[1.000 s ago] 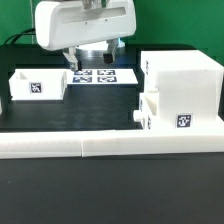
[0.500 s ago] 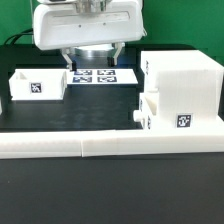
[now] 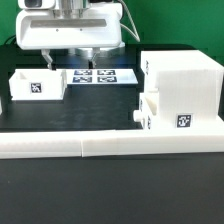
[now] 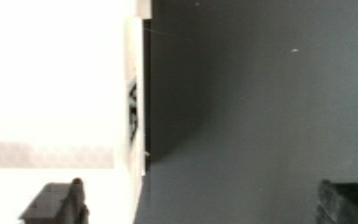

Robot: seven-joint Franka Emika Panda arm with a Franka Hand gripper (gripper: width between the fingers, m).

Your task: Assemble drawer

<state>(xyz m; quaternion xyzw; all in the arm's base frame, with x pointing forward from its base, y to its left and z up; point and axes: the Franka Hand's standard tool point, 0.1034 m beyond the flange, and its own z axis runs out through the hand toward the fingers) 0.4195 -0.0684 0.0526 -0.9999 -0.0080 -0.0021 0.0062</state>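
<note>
The gripper (image 3: 72, 58) hangs wide open and empty, to the exterior view's left of the casing (image 3: 185, 85). The loose tray (image 3: 38, 85) lies farther from the casing. A misaligned descent could clip its wall and shove it across the tabletop (image 3: 90, 112).

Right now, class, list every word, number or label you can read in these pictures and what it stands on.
No words, letters or numbers can be read anywhere.
On the tray: one black-and-white square tag, pattern only.
On the casing: one such tag.
On the marker board: several such tags.
</note>
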